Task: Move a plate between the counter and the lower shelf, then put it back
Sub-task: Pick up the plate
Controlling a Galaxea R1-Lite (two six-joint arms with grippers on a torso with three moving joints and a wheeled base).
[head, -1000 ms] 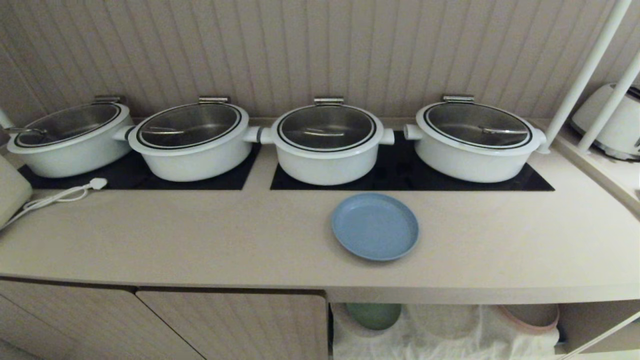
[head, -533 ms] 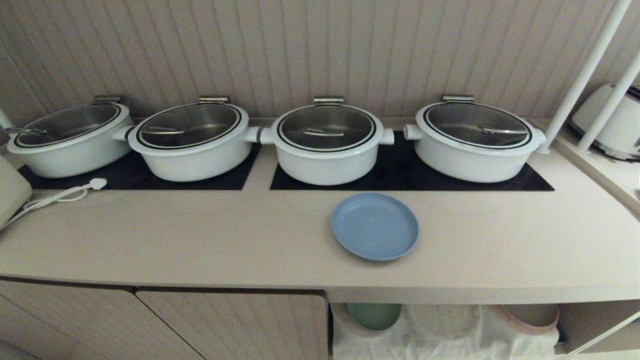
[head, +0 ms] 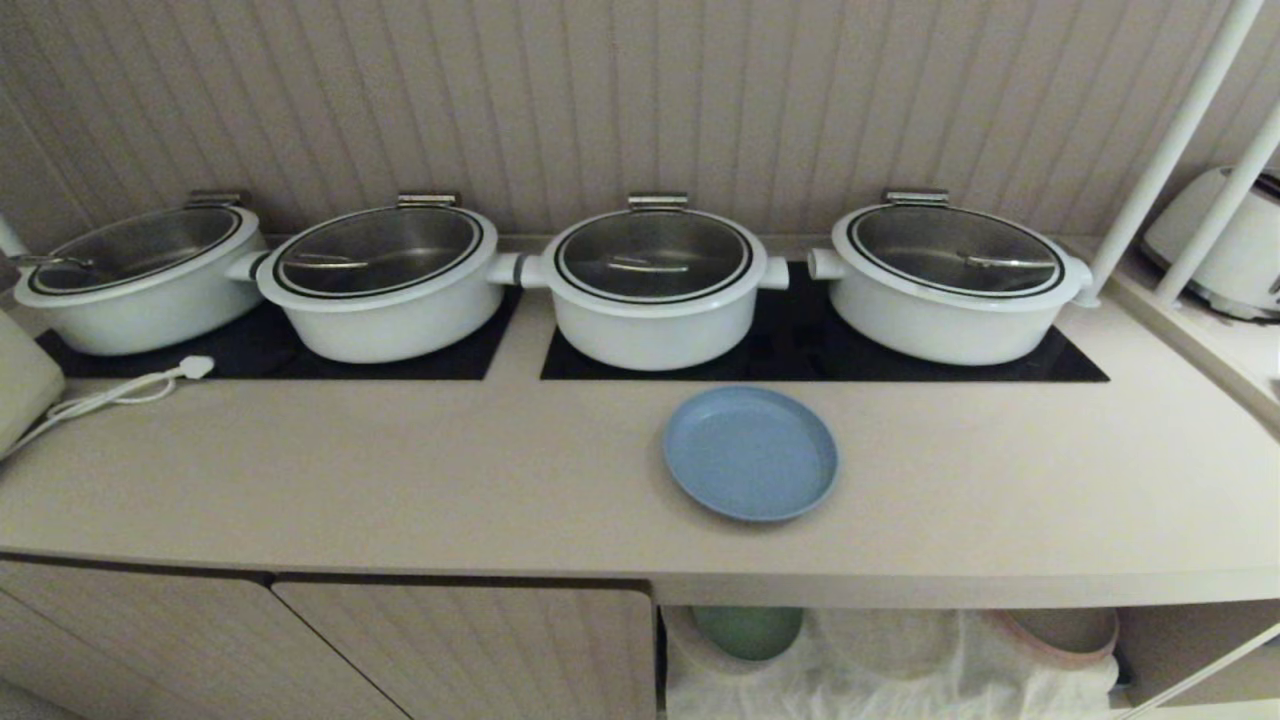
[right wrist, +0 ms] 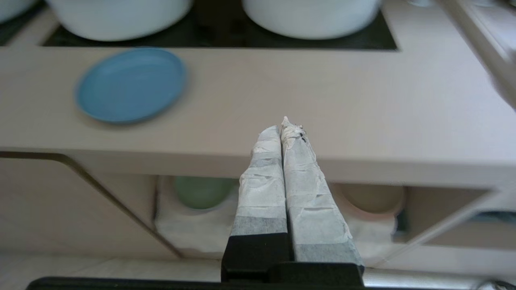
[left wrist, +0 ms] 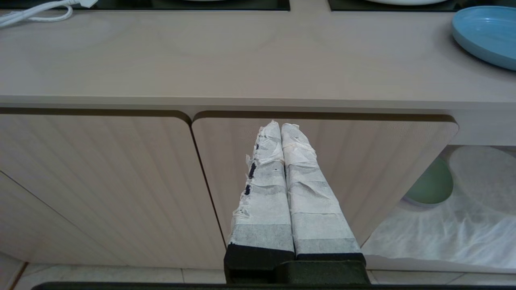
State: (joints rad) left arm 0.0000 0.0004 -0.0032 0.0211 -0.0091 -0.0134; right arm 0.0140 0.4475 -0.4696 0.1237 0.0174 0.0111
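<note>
Here, a round light-blue plate (head: 751,454) lies flat on the long beige tabletop (head: 400,480), near the middle, between the front edge and the black hob panel (head: 800,350). Four white pots with glass lids (head: 655,285) stand in a row along the back edge. Under the tabletop, the open lower shelf (head: 1180,640) holds a rumpled white cloth (head: 860,690), a green plate (head: 748,630) and a beige pink-edged plate (head: 1065,632). The left tool (left wrist: 281,129) is pressed tight together and holds nothing, in front of a ribbed cabinet door (left wrist: 363,161). The right tool (right wrist: 282,128) is tight together too, empty, by the front edge of the tabletop, apart from the blue plate.
</note>
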